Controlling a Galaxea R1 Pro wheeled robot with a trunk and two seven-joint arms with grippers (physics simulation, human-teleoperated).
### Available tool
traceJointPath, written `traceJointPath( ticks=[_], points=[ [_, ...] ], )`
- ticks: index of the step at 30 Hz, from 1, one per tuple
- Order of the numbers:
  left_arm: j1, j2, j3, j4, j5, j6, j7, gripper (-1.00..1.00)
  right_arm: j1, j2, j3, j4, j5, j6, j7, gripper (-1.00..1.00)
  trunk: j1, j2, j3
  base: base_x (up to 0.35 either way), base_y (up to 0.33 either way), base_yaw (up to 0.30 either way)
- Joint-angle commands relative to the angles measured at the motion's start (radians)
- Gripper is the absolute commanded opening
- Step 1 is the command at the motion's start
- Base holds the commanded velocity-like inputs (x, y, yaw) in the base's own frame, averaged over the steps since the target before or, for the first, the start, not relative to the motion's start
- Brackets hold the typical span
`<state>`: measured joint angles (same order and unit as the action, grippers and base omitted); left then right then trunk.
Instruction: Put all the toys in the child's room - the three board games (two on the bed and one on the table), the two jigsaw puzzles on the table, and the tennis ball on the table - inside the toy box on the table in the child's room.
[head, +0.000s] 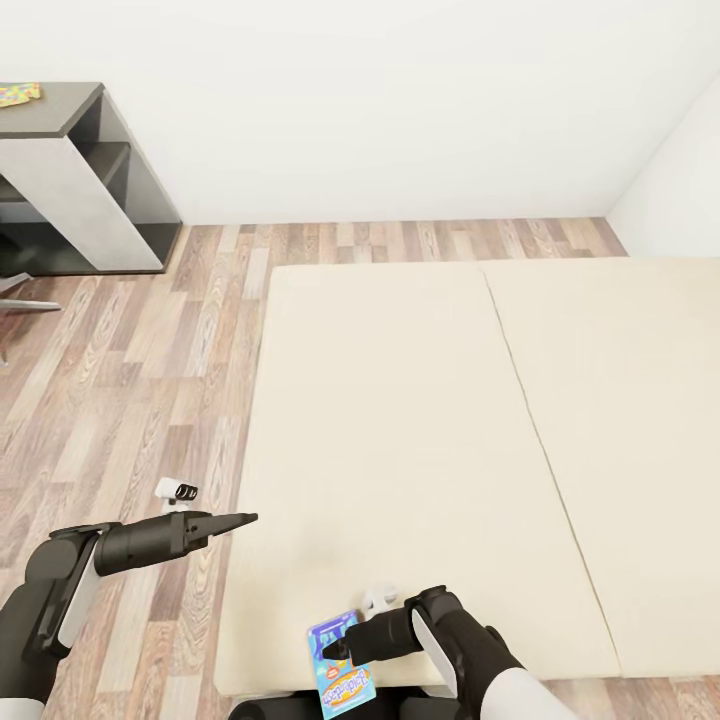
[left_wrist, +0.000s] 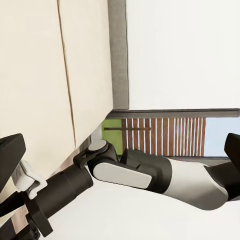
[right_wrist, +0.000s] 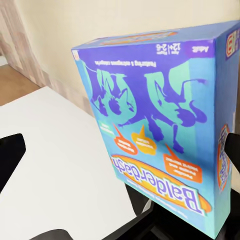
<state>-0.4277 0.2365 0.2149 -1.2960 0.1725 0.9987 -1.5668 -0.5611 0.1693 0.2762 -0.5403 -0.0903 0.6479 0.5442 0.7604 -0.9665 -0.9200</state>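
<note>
The blue board game is loose at my open right gripper, low at the near edge of the bed. In the right wrist view the box is standing tilted between my fingers, its printed face with the cartoon figures turned to the camera; the jaws are wide open. My left gripper is hanging over the wood floor just beside the bed's left edge. Its fingers are looking wide apart with nothing between them, though the view is narrow there and I may be misjudging. Far off at the upper left, a jigsaw puzzle is lying on the dark-grey table, well apart from both my arms.
</note>
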Motion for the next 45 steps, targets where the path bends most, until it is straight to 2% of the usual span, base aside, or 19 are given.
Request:
traceJointPath(
  ticks=[1, 45],
  points=[
    [0.000, 0.000, 0.000, 0.000, -0.001, 0.011, -0.004, 1.00, 0.000, -0.001, 0.003, -0.001, -0.009, 0.007, -0.003, 1.00, 0.000, -0.001, -0.001, -0.003, 0.012, 0.000],
    [0.000, 0.000, -0.002, 0.000, -0.001, 0.011, -0.004, 1.00, 0.000, 0.000, 0.003, -0.001, -0.009, 0.005, -0.004, 1.00, 0.000, -0.001, -0.001, 0.000, 0.044, 0.000]
  ],
)
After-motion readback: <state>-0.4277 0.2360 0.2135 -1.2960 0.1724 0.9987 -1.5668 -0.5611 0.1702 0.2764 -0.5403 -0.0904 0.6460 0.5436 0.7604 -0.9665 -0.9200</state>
